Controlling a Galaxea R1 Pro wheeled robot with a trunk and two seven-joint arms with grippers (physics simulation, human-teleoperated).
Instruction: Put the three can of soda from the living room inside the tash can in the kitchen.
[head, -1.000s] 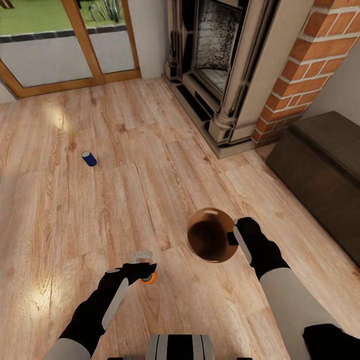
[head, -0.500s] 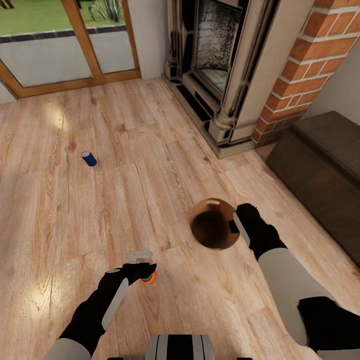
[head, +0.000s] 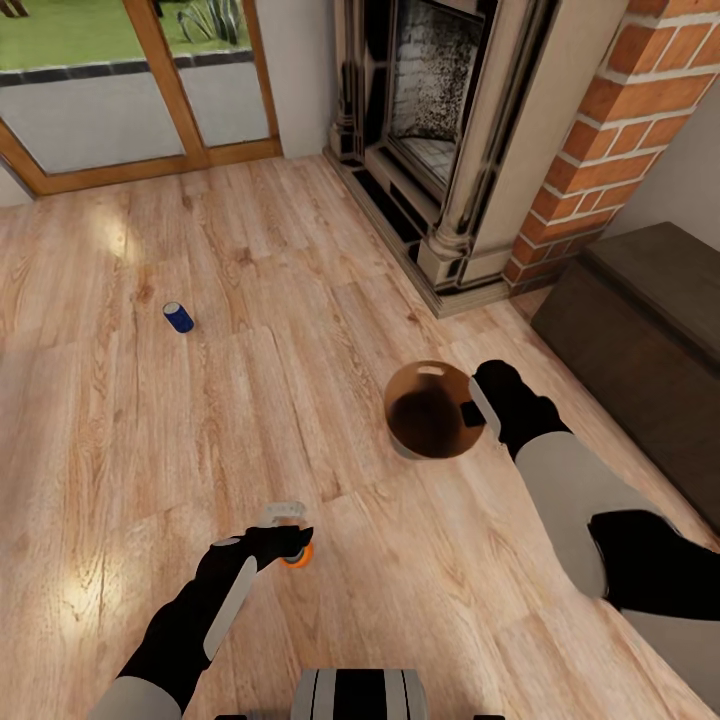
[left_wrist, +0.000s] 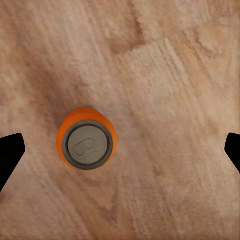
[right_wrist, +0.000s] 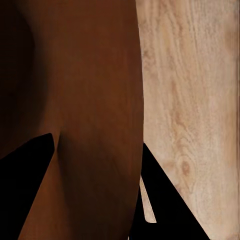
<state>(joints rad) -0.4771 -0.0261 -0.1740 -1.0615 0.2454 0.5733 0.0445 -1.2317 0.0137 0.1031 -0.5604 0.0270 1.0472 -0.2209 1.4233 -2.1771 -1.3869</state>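
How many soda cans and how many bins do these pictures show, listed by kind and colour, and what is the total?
Orange soda can: 1
Dark blue soda can: 1
Bin with copper-brown inside: 1
Total: 3

Orange can upright, blue can on floor, copper-lined bin mouth-up.

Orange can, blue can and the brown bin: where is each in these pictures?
Orange can (left_wrist: 86, 145), left wrist view: its silver top.
Blue can (head: 179, 318), head view: its blue side.
Bin (head: 432, 420), head view: its copper-brown inside.
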